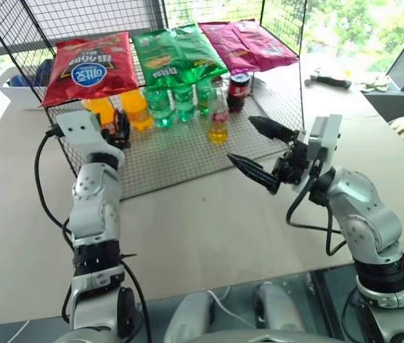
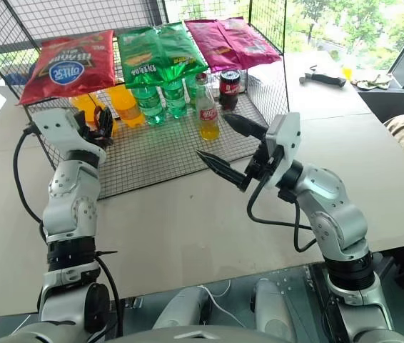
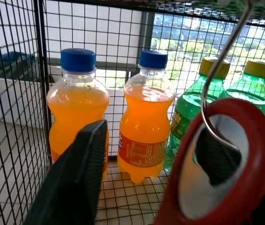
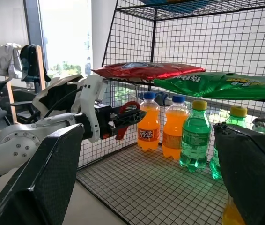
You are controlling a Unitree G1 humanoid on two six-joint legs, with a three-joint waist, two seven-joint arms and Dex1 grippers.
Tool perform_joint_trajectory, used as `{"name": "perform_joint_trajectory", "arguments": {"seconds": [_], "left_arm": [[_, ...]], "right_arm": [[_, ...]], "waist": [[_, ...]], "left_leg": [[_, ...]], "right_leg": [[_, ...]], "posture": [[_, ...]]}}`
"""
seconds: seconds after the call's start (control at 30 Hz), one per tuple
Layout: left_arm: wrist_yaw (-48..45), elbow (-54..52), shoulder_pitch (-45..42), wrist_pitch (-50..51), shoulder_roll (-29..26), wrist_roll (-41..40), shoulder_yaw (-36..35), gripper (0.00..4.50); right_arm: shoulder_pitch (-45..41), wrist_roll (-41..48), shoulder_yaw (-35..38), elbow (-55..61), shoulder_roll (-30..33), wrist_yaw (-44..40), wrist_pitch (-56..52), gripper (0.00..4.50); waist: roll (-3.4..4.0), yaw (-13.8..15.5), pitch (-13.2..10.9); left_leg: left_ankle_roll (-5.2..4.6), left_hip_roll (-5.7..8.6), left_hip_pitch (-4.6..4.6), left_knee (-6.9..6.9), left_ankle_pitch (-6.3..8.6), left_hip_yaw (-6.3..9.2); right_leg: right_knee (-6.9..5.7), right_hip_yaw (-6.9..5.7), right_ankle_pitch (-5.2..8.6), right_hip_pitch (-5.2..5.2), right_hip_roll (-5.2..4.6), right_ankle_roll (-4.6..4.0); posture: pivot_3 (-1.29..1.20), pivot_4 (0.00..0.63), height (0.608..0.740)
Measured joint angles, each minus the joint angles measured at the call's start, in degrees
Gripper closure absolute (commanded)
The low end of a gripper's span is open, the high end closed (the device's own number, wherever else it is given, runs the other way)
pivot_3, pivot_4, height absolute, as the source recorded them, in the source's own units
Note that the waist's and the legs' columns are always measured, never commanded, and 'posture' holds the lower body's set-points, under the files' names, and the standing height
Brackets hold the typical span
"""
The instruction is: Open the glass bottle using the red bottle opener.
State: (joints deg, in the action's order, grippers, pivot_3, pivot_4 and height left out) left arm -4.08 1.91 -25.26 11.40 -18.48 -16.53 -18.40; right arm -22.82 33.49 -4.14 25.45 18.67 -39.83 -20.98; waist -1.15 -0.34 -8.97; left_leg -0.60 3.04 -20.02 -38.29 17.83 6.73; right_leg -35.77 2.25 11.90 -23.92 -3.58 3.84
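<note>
Grey table [image 1: 209,236] by bright windows; left claw [image 3: 170,187] closing on red bottle opener [image 3: 226,168]; right claw [image 1: 259,150] spread.

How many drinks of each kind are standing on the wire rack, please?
Orange soda bottles: 2
Green plastic bottles: 3
Glass bottle: 1
Dark can: 1
Total: 7

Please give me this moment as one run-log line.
left pincer: at red bottle opener hanging on hook | right pincer: open, empty | glass bottle: capped
</note>
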Motion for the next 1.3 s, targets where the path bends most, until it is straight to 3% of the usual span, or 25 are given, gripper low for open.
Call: {"name": "perform_joint_trajectory", "arguments": {"seconds": [0.1,0.43,0.8,1.3], "left_arm": [[-0.45,-0.05,0.5,0.0,0.22,0.47,0.9,4.44],[-2.69,-1.8,1.6,0.74,1.51,-1.03,2.15,4.44],[-9.56,-7.75,1.6,4.63,7.56,-28.27,-8.12,4.44],[-11.17,-11.51,5.17,8.62,7.76,-37.84,-7.78,4.44]], "right_arm": [[0.0,-0.22,-0.01,0.0,0.0,0.0,0.06,0.0],[0.06,-1.07,-0.08,0.0,-0.05,0.13,0.24,0.0],[1.93,-2.82,-0.37,-0.02,0.06,-0.1,1.77,0.0],[3.04,-4.07,-0.41,-1.36,0.05,-1.08,3.76,0.0]], "waist": [[0.0,-0.08,0.0],[0.0,-0.22,0.0],[-0.04,-0.15,-0.02],[-0.04,-0.26,-0.02]], "left_leg": [[0.0,0.0,0.0,0.0,0.0,0.0],[0.0,0.0,0.0,0.0,0.0,0.0],[0.01,-0.01,-0.05,-0.03,0.0,0.08],[0.0,0.04,-0.05,-0.03,0.0,0.08]], "right_leg": [[0.0,0.0,0.0,0.0,0.0,0.0],[-0.02,0.0,0.0,0.0,-0.03,0.0],[-0.01,-0.1,0.0,0.0,-0.03,0.0],[0.01,-0.08,0.0,0.01,-0.03,0.0]], "posture": [[0.0,0.15,0.74],[0.0,0.15,0.74],[0.0,0.15,0.74],[0.0,0.15,0.74]]}}
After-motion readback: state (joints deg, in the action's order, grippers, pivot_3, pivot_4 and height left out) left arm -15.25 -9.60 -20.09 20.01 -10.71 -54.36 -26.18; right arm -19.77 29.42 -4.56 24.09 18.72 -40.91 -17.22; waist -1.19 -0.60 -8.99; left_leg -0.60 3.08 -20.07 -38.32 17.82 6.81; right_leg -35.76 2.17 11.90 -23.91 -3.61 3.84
